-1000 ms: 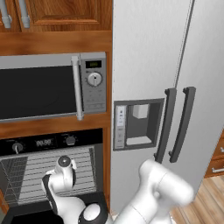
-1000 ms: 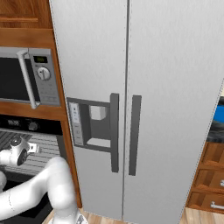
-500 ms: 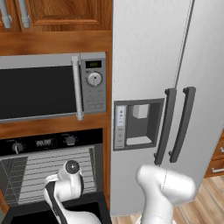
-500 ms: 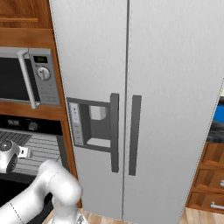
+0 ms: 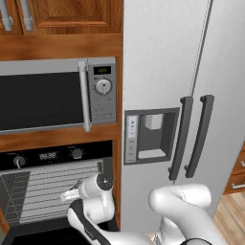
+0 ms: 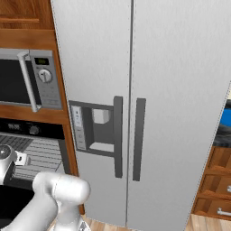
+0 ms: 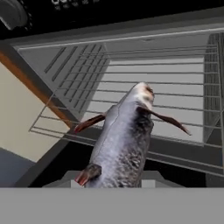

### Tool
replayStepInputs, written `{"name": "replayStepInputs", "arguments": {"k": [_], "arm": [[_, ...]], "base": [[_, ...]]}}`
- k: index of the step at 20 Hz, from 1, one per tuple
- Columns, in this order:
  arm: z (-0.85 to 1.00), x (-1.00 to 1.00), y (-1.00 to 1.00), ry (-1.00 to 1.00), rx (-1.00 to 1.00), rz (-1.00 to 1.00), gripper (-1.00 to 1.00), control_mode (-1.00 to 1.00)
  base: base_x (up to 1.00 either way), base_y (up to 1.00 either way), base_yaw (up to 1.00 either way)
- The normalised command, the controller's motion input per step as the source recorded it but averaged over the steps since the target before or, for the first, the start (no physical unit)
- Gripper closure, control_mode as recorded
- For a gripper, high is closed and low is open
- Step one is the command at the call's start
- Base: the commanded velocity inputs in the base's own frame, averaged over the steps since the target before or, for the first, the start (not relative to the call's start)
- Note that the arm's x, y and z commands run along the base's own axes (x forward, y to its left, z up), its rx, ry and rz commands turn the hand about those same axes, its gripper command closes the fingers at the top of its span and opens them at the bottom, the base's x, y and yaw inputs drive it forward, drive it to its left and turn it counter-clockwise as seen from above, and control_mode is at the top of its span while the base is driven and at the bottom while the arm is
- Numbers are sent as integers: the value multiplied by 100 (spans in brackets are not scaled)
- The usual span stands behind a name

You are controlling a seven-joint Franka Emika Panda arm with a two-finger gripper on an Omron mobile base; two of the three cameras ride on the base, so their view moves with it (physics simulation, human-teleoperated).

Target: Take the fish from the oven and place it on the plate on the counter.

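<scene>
The oven [image 5: 52, 191] is open, with free room in front of its racks [image 7: 144, 92] in the middle of the hand view. The fish [image 7: 124, 140] sticks out in the lower middle there, blocking the way straight in. On the left, a beige wall [image 7: 30, 83] closes that side.

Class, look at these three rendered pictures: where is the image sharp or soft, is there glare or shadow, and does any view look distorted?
Hand view: the fish looms large and soft-edged, foreshortened against the oven racks. Left base view: flat even light, no glare on the fridge, microwave glass dark. Right base view: the plate is cut by the frame edge.
</scene>
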Motion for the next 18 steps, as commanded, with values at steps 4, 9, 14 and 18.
{"name": "replayStepInputs", "arguments": {"k": [4, 9, 14, 18], "arm": [[100, -32, -33, -6, 6, 2, 100, -100], [100, -16, -39, 0, 5, 5, 100, -100], [100, -39, -48, 0, 4, 3, 100, -100], [98, -58, -55, 0, 6, 4, 100, -100]], "base": [[0, 0, 0], [0, 0, 0], [0, 0, 0], [0, 0, 0]]}}
